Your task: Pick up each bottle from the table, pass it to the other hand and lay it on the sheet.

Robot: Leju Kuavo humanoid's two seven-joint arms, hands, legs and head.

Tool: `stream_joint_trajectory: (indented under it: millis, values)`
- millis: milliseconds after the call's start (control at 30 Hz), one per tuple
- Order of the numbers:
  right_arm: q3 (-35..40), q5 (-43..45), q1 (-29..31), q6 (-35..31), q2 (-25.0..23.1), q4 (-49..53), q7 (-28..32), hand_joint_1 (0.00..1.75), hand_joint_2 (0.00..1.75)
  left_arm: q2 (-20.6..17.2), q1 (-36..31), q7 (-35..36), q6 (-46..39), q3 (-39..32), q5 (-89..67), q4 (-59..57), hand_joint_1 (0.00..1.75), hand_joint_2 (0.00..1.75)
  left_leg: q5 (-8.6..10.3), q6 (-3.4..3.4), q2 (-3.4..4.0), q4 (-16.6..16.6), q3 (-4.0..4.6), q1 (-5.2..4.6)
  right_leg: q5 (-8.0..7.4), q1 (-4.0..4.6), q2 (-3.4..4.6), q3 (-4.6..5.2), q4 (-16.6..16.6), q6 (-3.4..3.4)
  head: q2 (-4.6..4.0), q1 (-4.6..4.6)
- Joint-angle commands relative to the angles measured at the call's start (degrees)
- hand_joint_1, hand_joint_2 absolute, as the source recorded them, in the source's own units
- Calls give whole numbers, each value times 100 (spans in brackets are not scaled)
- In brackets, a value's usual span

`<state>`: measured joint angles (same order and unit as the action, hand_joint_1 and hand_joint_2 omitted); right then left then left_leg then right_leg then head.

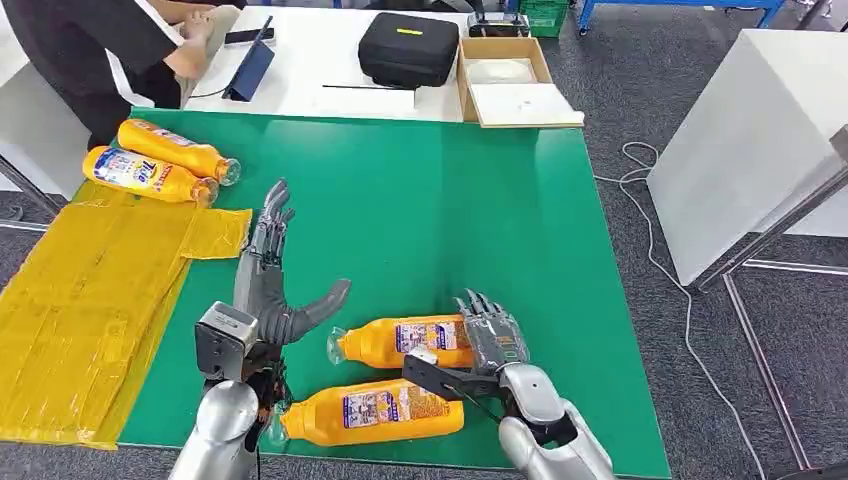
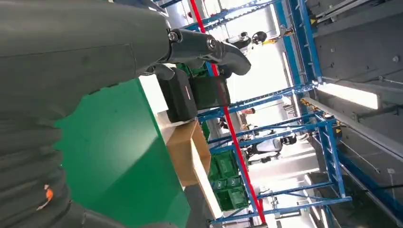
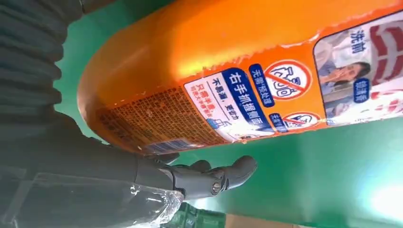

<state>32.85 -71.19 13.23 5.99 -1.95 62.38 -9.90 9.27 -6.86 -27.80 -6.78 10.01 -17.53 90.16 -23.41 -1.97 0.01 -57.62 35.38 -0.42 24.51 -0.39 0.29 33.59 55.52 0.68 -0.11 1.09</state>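
Robot hand on the right (image 1: 492, 335) is laid over the base end of the farther orange bottle (image 1: 405, 340), fingers draped on its far side and thumb below; whether a firm grasp is made cannot be told. This bottle lies on its side on the green counter (image 1: 450, 200), just beside a nearer orange bottle (image 1: 375, 410). The left robot hand (image 1: 275, 285) is held released, fingers apart, above the counter. If the rounded base is closed on loosely, the bottle may be rolled or pushed into its neighbour. Two more bottles (image 1: 160, 160) lie beside the yellow sheet (image 1: 90, 290).
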Motion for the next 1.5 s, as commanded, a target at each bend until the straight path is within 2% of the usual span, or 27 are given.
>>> stream_joint_trajectory:
  millis: [33, 300, 600, 833, 867, 900, 933, 967, 1000, 1100, 1233, 1333, 1500]
  values:
    - [309, -210, 607, -491, -99, -1071, -20, 0, 175, -65, -106, -25, -103, 91, 46, -489, 0, 175, -2, 14, 5, 5, -19, 0, 0, -1, 4, -16, -3, -3, 0, 0]
    - [831, -275, 1233, -966, -207, -1779, 85, 0, 175, -95, -33, -211, -229, 37, 191, -598, 0, 175, -3, 14, 15, 6, -22, -1, 0, -3, 13, -17, -2, -4, 0, 2]
    - [1153, -381, 1455, -673, -506, -2626, 83, 0, 175, -34, -55, -242, -289, 107, 238, -719, 0, 175, -10, 25, 6, 6, -44, 1, 10, -2, 3, -41, 0, -7, 0, 2]
    - [1246, -345, 1657, -512, -628, -3026, 185, 0, 175, -21, -94, -280, -314, 66, 276, -765, 0, 175, 1, 11, 5, 4, -22, 3, -1, 1, 3, -17, -2, -5, 0, 0]
    - [1246, -314, 1697, -444, -669, -3092, 211, 9, 175, -16, -110, -280, -318, 55, 277, -764, 0, 175, 2, 15, 1, 5, -29, 1, -1, -1, -1, -22, -2, -8, 0, 0]
    - [1243, -275, 1739, -371, -703, -3162, 245, 30, 175, -7, -131, -279, -319, 44, 287, -762, 0, 175, 2, 19, -2, 7, -37, 1, -5, -1, -4, -29, -3, -17, 0, 0]
    - [1225, -180, 1808, -239, -765, -3301, 296, 63, 175, 10, -155, -273, -315, 34, 304, -758, 0, 175, 4, 14, 2, 4, -26, 3, -12, 2, 0, -17, -2, -19, 0, 0]
    - [1213, -111, 1853, -167, -799, -3400, 317, 113, 175, 21, -173, -268, -313, 37, 308, -759, 0, 175, 3, 20, 4, 3, -31, 2, -11, 2, 2, -22, 0, -20, 0, 0]
    - [1202, -39, 1894, -95, -825, -3493, 339, 129, 175, 22, -192, -261, -309, 54, 312, -774, 0, 175, 4, 15, 6, 3, -29, 2, -13, 2, 4, -19, -1, -21, 0, 0]
    - [1175, 197, 1995, 126, -841, -3820, 349, 133, 175, 57, -297, -245, -316, 134, 326, -939, 0, 175, 10, 20, -3, 4, -30, 3, -15, 4, -5, -21, -1, -24, 0, 0]
    - [1145, 300, 2039, 120, -760, -3961, 297, 166, 175, 78, -366, -265, -326, 180, 366, -1107, 0, 175, 19, 26, -13, 9, -47, 3, -21, 5, -16, -37, -7, -36, 0, -2]
    - [1104, 363, 2070, 104, -733, -3943, 292, 175, 175, 64, -378, -282, -330, 161, 391, -1122, 0, 175, 21, 28, -20, 10, -56, 3, -21, 5, -23, -48, -8, -36, 0, 0]
    - [935, 492, 2079, -141, -700, -3661, 253, 175, 175, 53, -347, -293, -342, 106, 403, -1098, 0, 175, 20, 27, -19, 7, -59, 5, -22, 6, -21, -53, -7, -35, 0, 0]
